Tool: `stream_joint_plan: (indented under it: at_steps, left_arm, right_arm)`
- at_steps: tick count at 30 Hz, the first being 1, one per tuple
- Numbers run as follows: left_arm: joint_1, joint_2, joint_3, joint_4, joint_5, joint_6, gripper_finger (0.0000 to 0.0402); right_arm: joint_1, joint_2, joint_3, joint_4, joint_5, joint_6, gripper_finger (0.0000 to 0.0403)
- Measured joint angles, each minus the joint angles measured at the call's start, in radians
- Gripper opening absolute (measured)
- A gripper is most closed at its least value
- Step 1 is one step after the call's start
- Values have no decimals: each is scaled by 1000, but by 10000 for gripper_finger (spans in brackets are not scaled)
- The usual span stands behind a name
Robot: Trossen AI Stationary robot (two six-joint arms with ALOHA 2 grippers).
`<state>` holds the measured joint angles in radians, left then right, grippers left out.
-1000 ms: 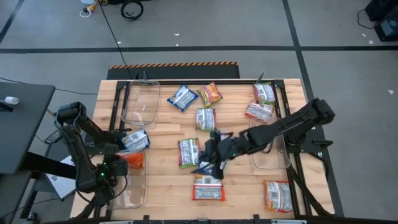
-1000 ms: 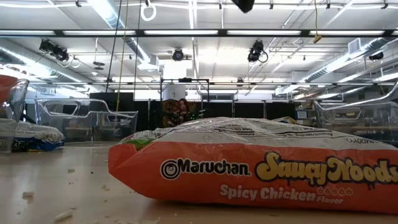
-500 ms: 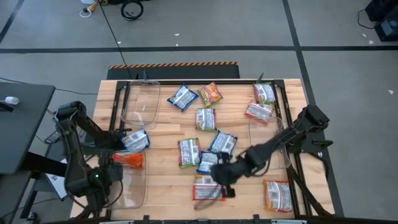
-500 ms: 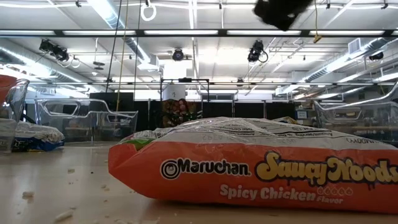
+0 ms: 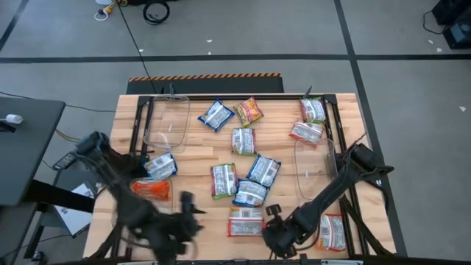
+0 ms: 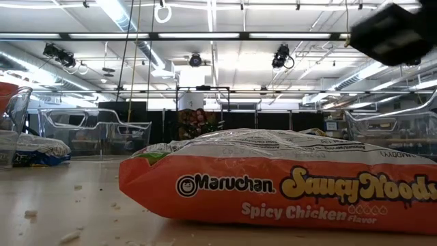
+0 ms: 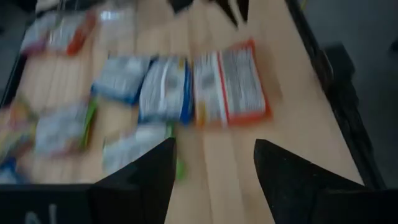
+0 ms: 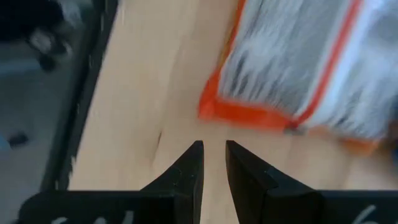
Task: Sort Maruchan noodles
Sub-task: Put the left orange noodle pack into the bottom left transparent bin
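Several Maruchan packets lie flat on the wooden table (image 5: 199, 158): blue-white packets (image 5: 263, 169), green ones (image 5: 223, 180), and an orange-red one (image 5: 246, 221) near the front edge. That orange-red packet fills the low view (image 6: 280, 184). My left gripper (image 5: 193, 213) is open and empty above the near edge, left of the orange-red packet (image 7: 233, 84); it shows in its wrist view (image 7: 214, 158). My right gripper (image 5: 269, 219) hovers just right of that packet (image 8: 292, 68). Its fingers stand a narrow gap apart and hold nothing (image 8: 213, 152).
Clear bins stand at the left (image 5: 165, 121) (image 5: 151, 217) and at the right (image 5: 316, 173). An orange packet (image 5: 151, 189) and a blue-white one (image 5: 160, 165) lie by the left bins. More packets lie at the far right (image 5: 309, 121) and near right (image 5: 329, 230).
My right gripper has swept from the table's middle toward the near edge, uncovering two blue-white packets that lie there. My left gripper has left the near left bin and swung along the near edge toward the right. The orange packet stays in that bin.
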<state>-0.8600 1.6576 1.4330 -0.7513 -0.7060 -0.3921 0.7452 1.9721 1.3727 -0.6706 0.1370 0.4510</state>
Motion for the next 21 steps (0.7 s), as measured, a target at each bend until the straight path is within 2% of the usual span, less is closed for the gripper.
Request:
stream_joint_plan:
  at_steps: [3,7,12,15,18,21]
  left_arm:
    - [46,90,0,160,52,125,219]
    - [85,188,0,270,120,142,219]
    - [88,263,0,379,150,119,219]
    - [80,318,0,446,186,120,219]
    - [71,372,0,457,164,143,219]
    - [73,413,0,446,81,191,219]
  right_arm:
    - [13,40,0,-2,-1,-1,73]
    - [2,82,0,98,18,-49,73]
    - [-52,83,12,244,160,-91,73]
    - [-93,67,18,274,216,-112,73]
    - [-128,30,18,255,220,-91,73]
    - [-137,-20,18,220,218,-46,73]
